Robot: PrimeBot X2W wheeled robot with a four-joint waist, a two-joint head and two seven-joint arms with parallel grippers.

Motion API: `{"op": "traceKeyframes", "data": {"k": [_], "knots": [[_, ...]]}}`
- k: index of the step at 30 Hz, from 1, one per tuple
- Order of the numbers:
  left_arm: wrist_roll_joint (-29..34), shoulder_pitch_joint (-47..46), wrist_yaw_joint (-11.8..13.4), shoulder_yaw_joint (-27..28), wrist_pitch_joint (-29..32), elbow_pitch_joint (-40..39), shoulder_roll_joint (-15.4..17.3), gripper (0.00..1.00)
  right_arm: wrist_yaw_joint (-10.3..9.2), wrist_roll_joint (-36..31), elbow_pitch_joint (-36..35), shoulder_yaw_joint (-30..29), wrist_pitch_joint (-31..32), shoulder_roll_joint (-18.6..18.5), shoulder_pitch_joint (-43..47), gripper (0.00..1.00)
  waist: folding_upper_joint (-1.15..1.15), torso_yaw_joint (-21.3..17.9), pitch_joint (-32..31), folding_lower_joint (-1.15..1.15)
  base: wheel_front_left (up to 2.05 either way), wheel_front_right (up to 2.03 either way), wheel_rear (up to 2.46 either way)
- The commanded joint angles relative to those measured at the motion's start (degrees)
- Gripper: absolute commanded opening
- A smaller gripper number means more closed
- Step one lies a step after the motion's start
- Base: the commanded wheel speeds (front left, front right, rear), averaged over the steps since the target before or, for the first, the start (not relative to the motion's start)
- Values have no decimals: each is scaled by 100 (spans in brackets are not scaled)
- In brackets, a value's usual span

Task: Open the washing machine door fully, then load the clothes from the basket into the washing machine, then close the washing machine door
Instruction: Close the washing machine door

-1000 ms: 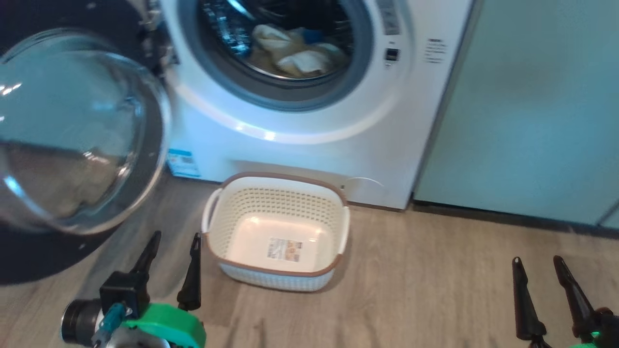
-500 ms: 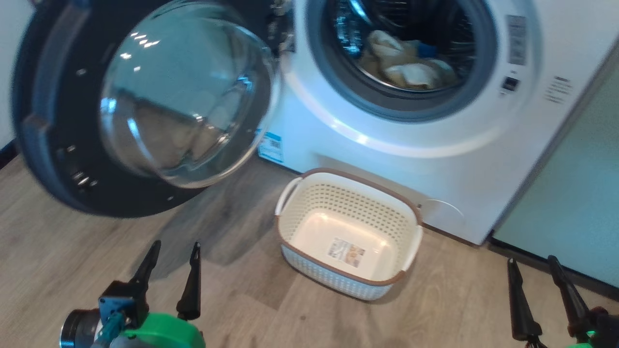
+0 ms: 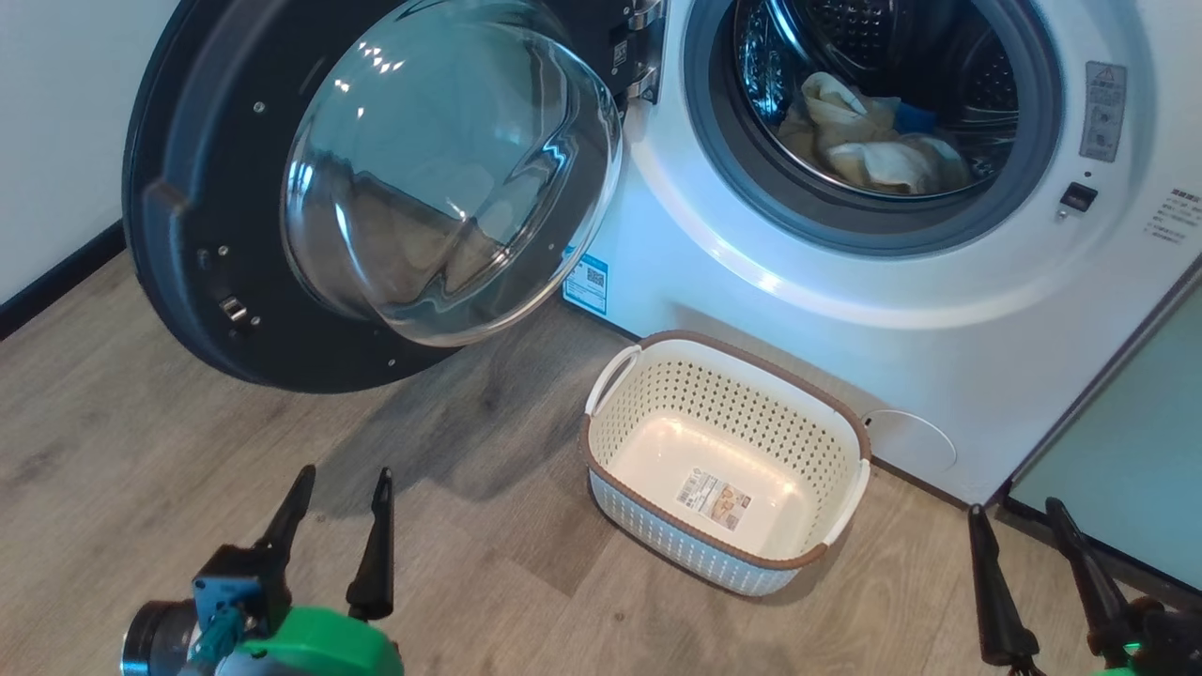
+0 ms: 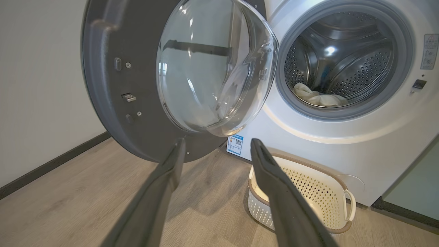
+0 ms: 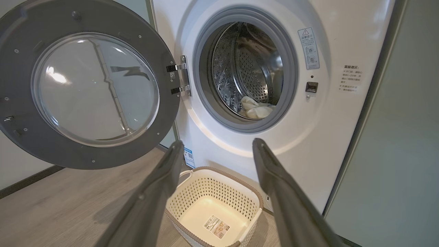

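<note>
View swung left; jaws stay spread.

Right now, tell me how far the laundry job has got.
Done: the washing machine door stands swung wide open, the clothes lie in the drum of the washing machine, and the basket on the floor is empty. In hand: nothing; the left hand and right hand are both open, holding nothing. Left: closing the door.
</note>
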Motion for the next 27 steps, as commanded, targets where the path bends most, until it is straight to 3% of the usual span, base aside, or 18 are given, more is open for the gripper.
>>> {"op": "traceKeyframes", "data": {"k": [1, 7, 8, 9, 19, 22, 26, 27], "knots": [[62, -203, 106, 303, -34, -173, 48, 100, -16, -14, -163, 108, -12, -92, -169, 100, 0, -8, 0, 0, 0, 0, 0], [77, -198, 85, 318, -35, -173, 63, 100, -16, 3, -131, 141, -23, -92, -178, 100, 0, -45, -28, 0, 0, 0, 0], [70, -201, 68, 318, -35, -182, 63, 43, -16, 2, -130, 147, -25, -92, -181, 100, 0, -53, -28, 0, 0, 0, 0], [48, -200, 42, 321, -35, -192, 58, 0, -16, -2, -132, 154, -25, -92, -186, 100, 0, -62, -22, 0, 0, 0, 0], [-144, -178, -261, 317, -37, -192, 27, 0, -16, -37, -153, 113, -14, -92, -177, 100, 0, -53, -21, 0, 0, 0, 0], [-461, -158, -519, 400, -37, -298, -120, 0, -16, -44, -172, 109, -1, -92, -172, 100, 0, -29, -15, 0, 0, 0, 0], [-1254, -74, -1165, 703, -37, -633, -518, 0, -16, -47, -202, 98, 18, -92, -147, 100, 0, 4, -22, 0, 0, 0, 0], [-1254, -74, -1165, 703, -37, -633, -518, 0, -16, -47, -202, 98, 18, -92, -147, 100, 0, 4, -22, 0, 0, 0, 0]]}}
